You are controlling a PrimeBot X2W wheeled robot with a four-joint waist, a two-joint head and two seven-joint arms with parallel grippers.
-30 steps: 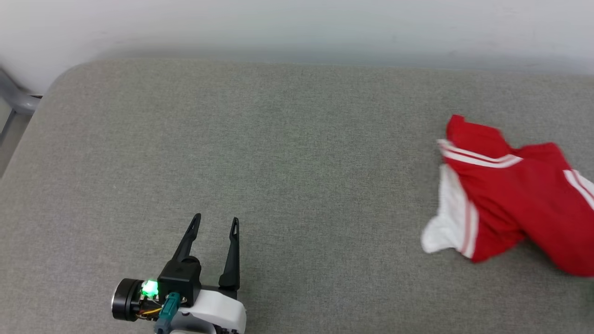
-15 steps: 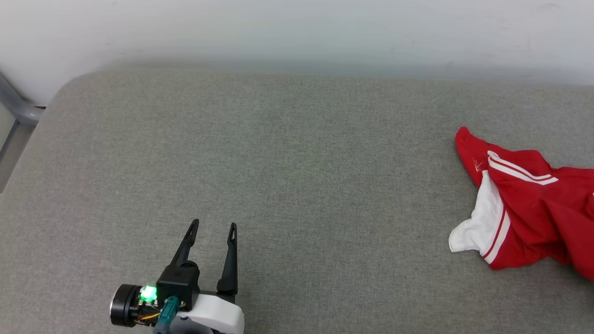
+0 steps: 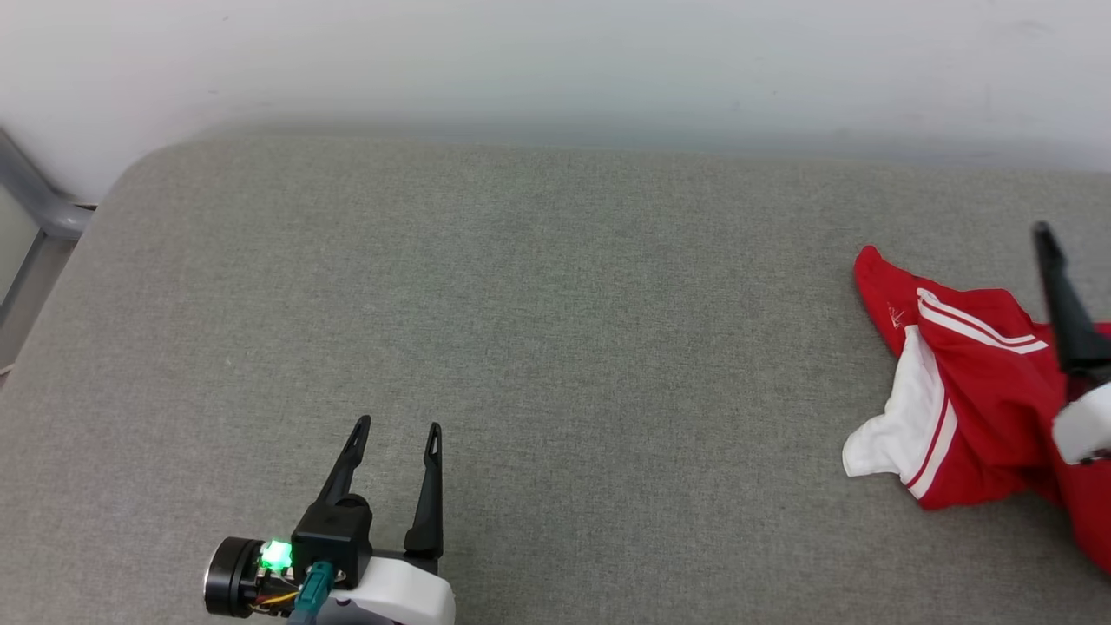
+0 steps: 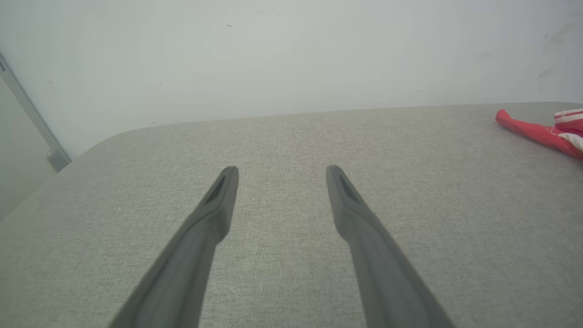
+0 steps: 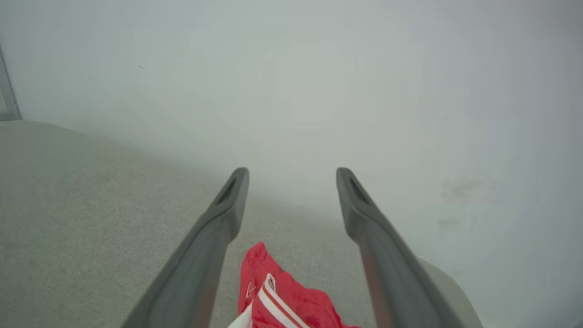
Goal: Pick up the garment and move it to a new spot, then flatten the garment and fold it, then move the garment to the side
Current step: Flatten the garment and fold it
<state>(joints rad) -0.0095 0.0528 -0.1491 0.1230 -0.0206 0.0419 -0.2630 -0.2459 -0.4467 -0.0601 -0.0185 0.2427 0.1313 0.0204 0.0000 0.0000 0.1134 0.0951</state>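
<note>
The garment [image 3: 981,382], red with a white sleeve and red-white striped trim, lies crumpled on the grey fabric surface [image 3: 555,304] at the far right; part of it runs out of view. One dark finger [image 3: 1063,304] of my right gripper rises over it at the right edge. In the right wrist view the right gripper [image 5: 291,175] is open, with the garment [image 5: 282,296] low between its fingers and not pinched. My left gripper [image 3: 398,425] rests open at the lower left, far from the garment. The left wrist view shows the left gripper [image 4: 281,169] empty and the garment [image 4: 542,132] at the right edge.
A pale wall [image 3: 555,61] runs along the far edge of the surface. A grey metal frame [image 3: 35,200] stands beyond the rounded far left corner. Bare grey fabric stretches between my left gripper and the garment.
The garment has shifted a little to the right and settled into a crumpled heap. My right gripper's finger has come into the head view at the right edge. The head view has tilted slightly.
</note>
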